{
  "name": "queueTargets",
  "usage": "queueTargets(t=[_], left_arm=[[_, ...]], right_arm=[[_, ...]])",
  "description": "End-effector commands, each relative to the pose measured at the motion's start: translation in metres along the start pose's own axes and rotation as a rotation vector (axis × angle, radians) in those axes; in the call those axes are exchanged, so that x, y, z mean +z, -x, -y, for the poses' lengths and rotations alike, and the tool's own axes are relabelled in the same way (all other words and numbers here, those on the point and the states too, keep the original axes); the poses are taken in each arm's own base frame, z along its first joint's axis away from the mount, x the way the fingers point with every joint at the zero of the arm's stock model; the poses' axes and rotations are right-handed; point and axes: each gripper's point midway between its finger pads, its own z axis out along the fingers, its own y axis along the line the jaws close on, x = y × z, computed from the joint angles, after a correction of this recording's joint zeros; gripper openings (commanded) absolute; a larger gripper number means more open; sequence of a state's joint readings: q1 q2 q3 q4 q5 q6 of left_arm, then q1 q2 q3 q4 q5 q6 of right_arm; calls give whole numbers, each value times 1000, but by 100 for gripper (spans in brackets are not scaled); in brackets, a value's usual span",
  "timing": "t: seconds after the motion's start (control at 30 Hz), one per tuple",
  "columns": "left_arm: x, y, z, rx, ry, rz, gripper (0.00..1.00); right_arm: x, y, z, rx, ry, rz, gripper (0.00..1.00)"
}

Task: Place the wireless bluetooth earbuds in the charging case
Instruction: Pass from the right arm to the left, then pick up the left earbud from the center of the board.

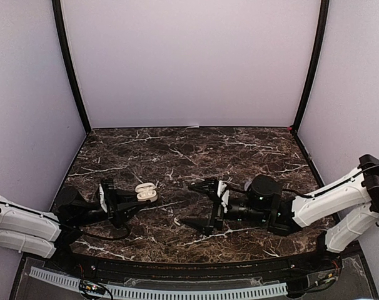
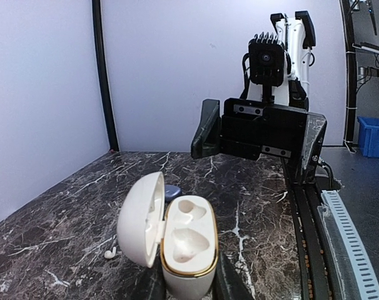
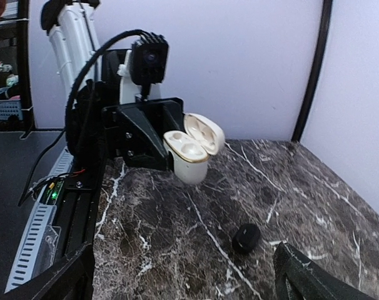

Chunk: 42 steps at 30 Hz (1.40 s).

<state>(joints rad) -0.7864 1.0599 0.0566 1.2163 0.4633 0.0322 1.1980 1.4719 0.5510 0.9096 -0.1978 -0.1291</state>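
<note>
1. Two arms reach in from the near edge of one dark marbled desk [image 1: 239, 144]: the left arm [image 1: 27, 222] and the right arm [image 1: 330, 200], each with one claw.
2. The left claw [image 1: 133, 200] is pinched tight on one white charging case [image 2: 186, 250]. It grips the case by its lower body and holds it clear of the desk, lid swung open.
3. The case has one gold rim and two wells. Whether the lower well holds anything cannot be told.
4. Two things lie loose on the desk. One white earbud [image 2: 110, 253] sits just beside the case on its lid side, and one larger dark oval object lies between the case and the right claw.
5. The right claw [image 1: 201, 205] gapes wide and holds nothing, its two fingers pointing toward the case.
6. Farthest back stand three pale walls [image 1: 189, 62] and two black corner posts [image 1: 70, 69].
</note>
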Motion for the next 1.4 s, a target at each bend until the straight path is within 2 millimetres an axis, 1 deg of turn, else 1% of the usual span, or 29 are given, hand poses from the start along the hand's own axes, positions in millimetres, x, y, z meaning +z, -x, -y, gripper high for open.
queueTargets(t=[0.0,0.03,0.07,0.1,0.17,0.3,0.43,0.53,0.63,0.7,0.77,0.87,0.93,1.1,1.23,1.27,1.3,1.33,1.37], left_arm=[[-8,-1,-15,-5,88,5,22],[-9,-2,-16,-1,97,4,22],[-10,-2,-18,3,107,3,22],[-11,-3,-20,5,116,1,22],[-12,-5,-22,18,129,-9,22],[-14,-12,-23,40,143,-34,22],[-16,-15,-23,53,147,-41,22],[-17,-14,-22,58,144,-34,22],[-18,-14,-20,61,137,-29,22],[-17,-14,-20,60,137,-30,22],[-17,-14,-21,59,143,-29,22],[-19,-13,-24,58,163,-27,22],[-21,-12,-28,57,188,-22,22],[-28,-12,-41,44,278,-13,20],[-31,-15,-49,34,327,-26,20],[-32,-16,-50,32,332,-28,20],[-32,-16,-51,32,337,-30,20],[-32,-17,-51,32,339,-33,20],[-32,-17,-52,32,341,-35,20]], right_arm=[[-18,-10,37,174,-243,-87,99],[-23,-15,50,232,-326,-120,99],[-30,-17,66,280,-435,-155,99],[-35,-18,74,298,-484,-193,99],[-41,-20,76,274,-495,-264,99],[-54,-27,80,280,-542,-323,98],[-56,-38,80,349,-565,-393,91],[-58,-50,83,436,-625,-465,90],[-58,-57,85,446,-654,-515,90],[-54,-60,79,450,-614,-527,89],[-49,-60,76,470,-592,-526,86],[-44,-66,73,489,-588,-571,79],[-41,-71,71,499,-588,-606,74],[-29,-80,62,540,-569,-672,68],[-14,-84,62,565,-569,-714,64],[-9,-91,62,565,-571,-738,63],[-5,-91,63,566,-574,-745,63],[-1,-97,63,564,-581,-767,62],[5,-99,64,560,-581,-780,60]])
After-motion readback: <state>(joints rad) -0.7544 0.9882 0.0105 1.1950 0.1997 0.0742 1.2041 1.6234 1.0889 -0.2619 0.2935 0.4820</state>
